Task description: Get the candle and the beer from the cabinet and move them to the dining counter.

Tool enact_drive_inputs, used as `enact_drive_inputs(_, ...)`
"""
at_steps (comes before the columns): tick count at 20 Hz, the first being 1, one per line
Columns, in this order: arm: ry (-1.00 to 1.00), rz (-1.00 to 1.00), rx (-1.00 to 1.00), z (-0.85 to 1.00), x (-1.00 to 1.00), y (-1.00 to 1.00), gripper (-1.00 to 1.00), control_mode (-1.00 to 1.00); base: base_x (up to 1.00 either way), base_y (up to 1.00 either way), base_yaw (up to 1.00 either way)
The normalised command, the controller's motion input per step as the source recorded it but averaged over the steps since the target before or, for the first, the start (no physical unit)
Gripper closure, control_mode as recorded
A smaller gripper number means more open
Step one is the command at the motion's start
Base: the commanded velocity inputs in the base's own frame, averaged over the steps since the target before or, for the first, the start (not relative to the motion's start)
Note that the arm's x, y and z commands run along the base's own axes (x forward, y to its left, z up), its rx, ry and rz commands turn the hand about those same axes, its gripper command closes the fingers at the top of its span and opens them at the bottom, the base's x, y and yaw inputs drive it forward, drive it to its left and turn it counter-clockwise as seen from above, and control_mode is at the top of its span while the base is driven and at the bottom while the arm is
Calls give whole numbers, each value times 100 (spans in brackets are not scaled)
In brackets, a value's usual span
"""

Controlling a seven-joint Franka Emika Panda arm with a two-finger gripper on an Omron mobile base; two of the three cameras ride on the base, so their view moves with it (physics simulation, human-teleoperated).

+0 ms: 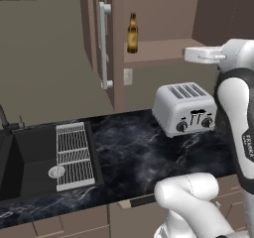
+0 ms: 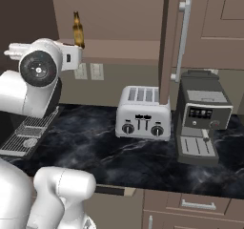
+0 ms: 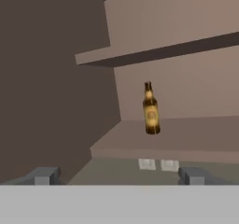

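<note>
Left base view: you are seeing the beer (image 1: 132,32) standing upright on the lower shelf of the open cabinet (image 1: 163,51), above a toaster (image 1: 184,108) sitting on the black surface (image 1: 134,152).

Right base view: the beer (image 2: 78,30) is standing on the shelf, left of the open door (image 2: 170,37).

Hand view: your end effector (image 3: 119,175) is facing the beer (image 3: 151,109), fingers spread wide, gripping nothing.

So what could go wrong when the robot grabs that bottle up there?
The beer stands alone, tall and thin, on the cabinet shelf; a sideways bump from the open hand could tip it off. It might then fall onto the toaster below.
</note>
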Motion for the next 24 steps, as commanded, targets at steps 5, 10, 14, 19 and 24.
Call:
enact_drive_inputs(5, 0, 0, 0, 10, 40, 0, -100, -100, 0, 0, 0)
enact_drive_inputs(10, -2, 0, -2, 1, 27, 0, -100, -100, 0, 0, 0)
enact_drive_inputs(14, -6, 1, -6, 0, 9, 0, -100, -100, 0, 0, 0)
enact_drive_inputs(19, -5, 0, -3, 0, 16, 0, -100, -100, 0, 0, 0)
enact_drive_inputs(24, -2, 0, -1, 0, 25, 3, -100, -100, 0, 0, 0)
